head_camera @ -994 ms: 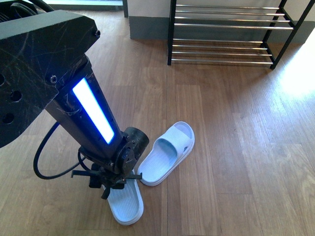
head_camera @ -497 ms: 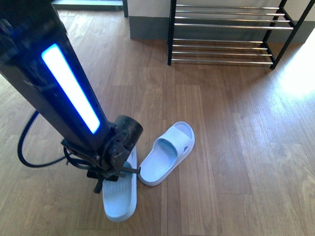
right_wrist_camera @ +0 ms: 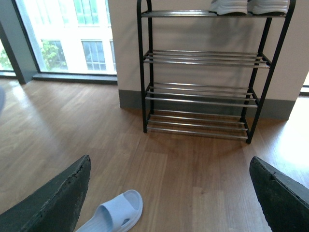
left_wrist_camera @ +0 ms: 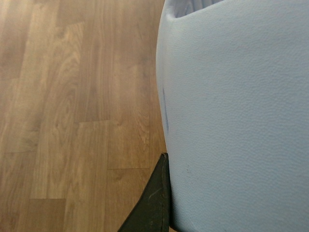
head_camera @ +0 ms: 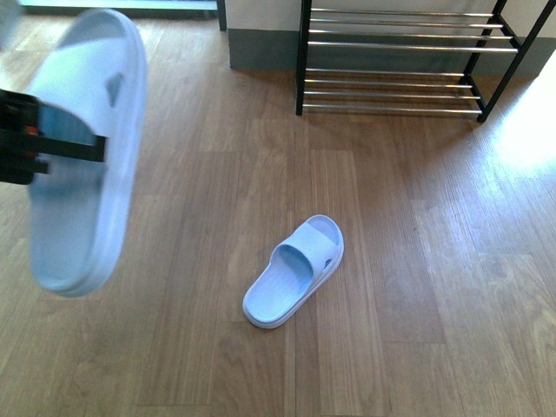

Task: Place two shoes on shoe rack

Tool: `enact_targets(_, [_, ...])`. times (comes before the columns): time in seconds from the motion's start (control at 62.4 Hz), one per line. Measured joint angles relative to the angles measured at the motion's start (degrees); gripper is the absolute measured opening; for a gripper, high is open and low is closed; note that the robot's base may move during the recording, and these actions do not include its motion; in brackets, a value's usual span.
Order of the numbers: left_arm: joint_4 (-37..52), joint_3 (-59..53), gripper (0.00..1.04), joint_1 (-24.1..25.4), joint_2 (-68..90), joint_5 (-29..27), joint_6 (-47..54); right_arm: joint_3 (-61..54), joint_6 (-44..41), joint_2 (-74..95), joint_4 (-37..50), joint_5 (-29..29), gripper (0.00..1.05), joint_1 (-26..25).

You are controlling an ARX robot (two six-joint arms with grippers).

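The left jaws are clenched across a pale blue-white open-toed slide sandal (head_camera: 95,104), holding it footbed-out and clear of the floor at the near left of the front view, blurred. The right jaws stand released, wide apart with nothing between them. The left wrist view is about half filled by the sandal's pebbled surface (left_wrist_camera: 231,121), with one dark fingertip (left_wrist_camera: 155,198) pressed against its edge. Its mate, a matching pale slide (head_camera: 294,271), lies alone on the wood-plank floor (head_camera: 417,261), toe towards the black metal shoe rack with chrome rod shelves (head_camera: 301,61), which stands well apart against the far wall. The step in hand appears to be the carry of the first shoe; the next move calls for a reach across the open floor to a free tier, the sandal turned sole-down before release. Only the right wrist view takes in the whole rack (right_wrist_camera: 143,67), and shows a white-soled pair of shoes (right_wrist_camera: 228,6) already on its top tier.
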Motion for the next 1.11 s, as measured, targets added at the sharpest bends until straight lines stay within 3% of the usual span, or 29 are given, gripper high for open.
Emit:
enact_targets(0.096, [-6.8, -8.37, 0.02, 2.73, -19.3, 2.56, -1.03, 0.0, 0.0, 0.0, 0.0, 0.0, 0.96, 0.0])
enact_targets(0.337, [-19.41, -16.87, 0.02, 10.97, -49.35, 5.99, -1.84, 0.0, 0.0, 0.0, 0.0, 0.0, 0.96, 0.0])
enact_targets(1.107, [-19.54, -17.57, 0.02, 12.2, -51.32, 6.38, -1.49, 0.0, 0.0, 0.0, 0.0, 0.17, 0.96, 0.02])
